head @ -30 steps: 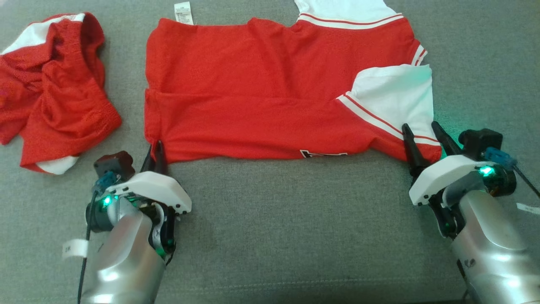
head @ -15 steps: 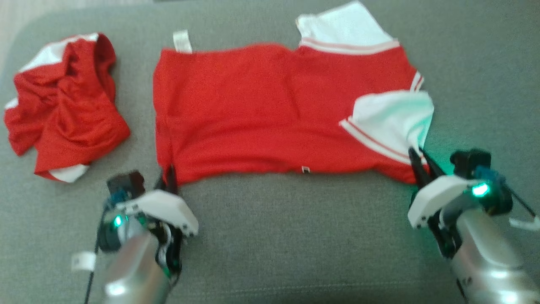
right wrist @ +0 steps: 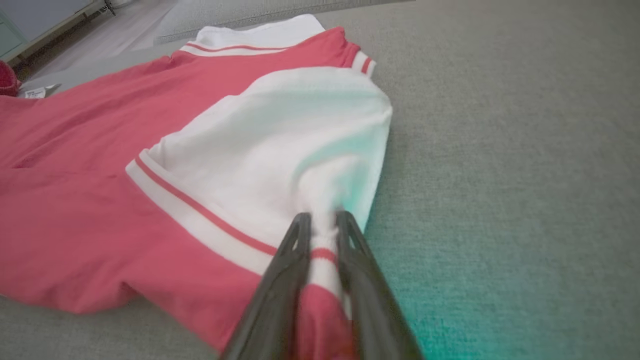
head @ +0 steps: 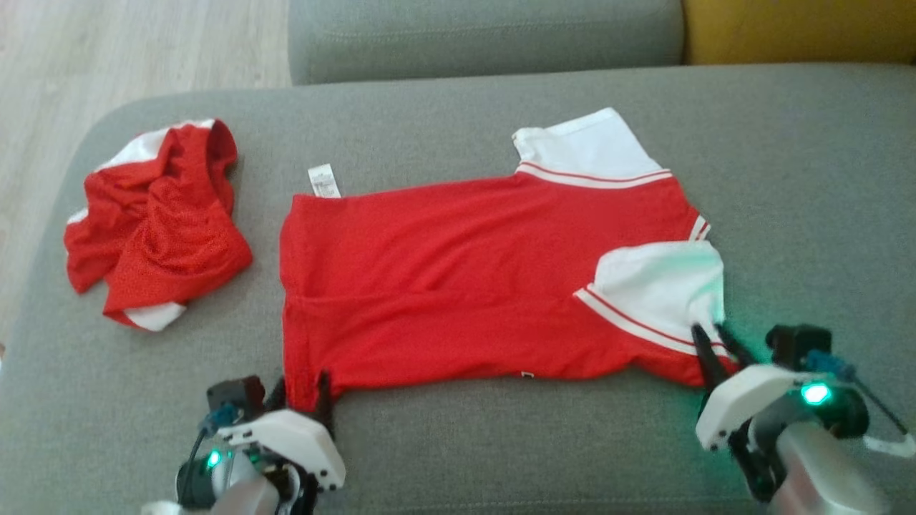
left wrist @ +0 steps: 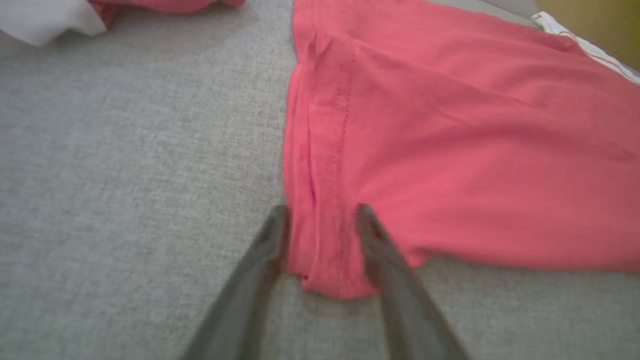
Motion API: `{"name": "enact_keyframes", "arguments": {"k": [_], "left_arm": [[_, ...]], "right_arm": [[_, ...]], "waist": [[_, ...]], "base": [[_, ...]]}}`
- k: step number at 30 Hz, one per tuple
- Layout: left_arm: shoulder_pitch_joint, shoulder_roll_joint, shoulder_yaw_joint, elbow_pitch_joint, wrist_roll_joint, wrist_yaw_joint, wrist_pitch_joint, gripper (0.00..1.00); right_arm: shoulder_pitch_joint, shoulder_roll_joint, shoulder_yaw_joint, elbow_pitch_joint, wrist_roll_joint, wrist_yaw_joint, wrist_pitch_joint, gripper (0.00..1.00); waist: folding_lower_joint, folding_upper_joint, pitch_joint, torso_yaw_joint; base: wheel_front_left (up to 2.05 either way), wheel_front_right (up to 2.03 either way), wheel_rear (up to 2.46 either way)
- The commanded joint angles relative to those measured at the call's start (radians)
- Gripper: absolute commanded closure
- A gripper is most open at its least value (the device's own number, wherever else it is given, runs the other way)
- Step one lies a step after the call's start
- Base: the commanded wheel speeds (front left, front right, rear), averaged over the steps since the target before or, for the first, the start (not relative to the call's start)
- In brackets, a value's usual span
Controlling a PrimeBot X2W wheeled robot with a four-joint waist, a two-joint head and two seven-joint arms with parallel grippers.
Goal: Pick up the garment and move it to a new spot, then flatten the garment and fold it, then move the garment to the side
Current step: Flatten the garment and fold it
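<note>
1. Two red-and-white garments lie on one grey sofa. In the head view a shirt is spread flat at centre, and a crumpled bundle sits at 10 o'clock, well apart from it.
2. The shirt has two white sleeves. The far sleeve is at its 1 o'clock corner, and the near sleeve is folded over the red body at 4 o'clock.
3. One white label juts from the shirt's 11 o'clock corner.
4. Two pincers meet the shirt's near edge. The left pincer, at 7 o'clock, has its two fingers parted and straddles the hem corner, with cloth lying between them.
5. The right pincer, at 4 o'clock, is partly open around the near sleeve's cuff. The cloth is bunched between its two fingers.
6. Green light tints that sleeve.
</note>
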Motion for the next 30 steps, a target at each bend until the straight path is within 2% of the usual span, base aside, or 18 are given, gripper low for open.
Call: {"name": "enact_keyframes", "arguments": {"k": [1, 7, 10, 18, 24, 30], "left_arm": [[-0.018, 0.026, 0.04, -0.021, 0.015, 0.012, 0.011, 0.0], [-0.15, 0.059, 0.047, -0.091, 0.066, 0.02, 0.011, 0.0], [-0.25, 0.089, 0.037, -0.092, 0.084, 0.011, 0.048, 0.0], [-0.488, 0.177, 0.005, -0.052, 0.111, -0.045, 0.228, 0.0], [-0.582, 0.207, 0.003, -0.013, 0.097, -0.085, 0.312, 0.0], [-0.621, 0.216, 0.002, 0.017, 0.083, -0.112, 0.341, 0.0]], "right_arm": [[-0.037, -0.016, 0.002, -0.054, -0.004, 0.007, -0.012, 0.0], [-0.12, -0.022, -0.01, -0.152, -0.023, 0.007, -0.002, 0.0], [-0.179, -0.027, 0.003, -0.19, -0.03, 0.007, 0.021, 0.0], [-0.334, -0.035, 0.051, -0.251, -0.03, 0.007, 0.055, 0.0], [-0.41, -0.043, 0.094, -0.261, -0.015, 0.007, 0.057, 0.0], [-0.462, -0.052, 0.12, -0.255, -0.001, 0.007, 0.052, 0.0]], "waist": [[0.0001, -0.0001, 0.025, 0.003], [0.0001, -0.0001, 0.104, 0.007], [0.0001, -0.0001, 0.145, 0.009], [0.0001, -0.0001, 0.258, 0.0], [0.0001, -0.0001, 0.328, -0.014], [0.0001, -0.0001, 0.362, -0.023]], "base": [[0.0, 0.0, 0.0], [0.0, 0.0, 0.0], [0.0, 0.0, 0.0], [0.0, 0.0, 0.0], [0.0, 0.0, 0.0], [0.0, 0.0, 0.0]]}}
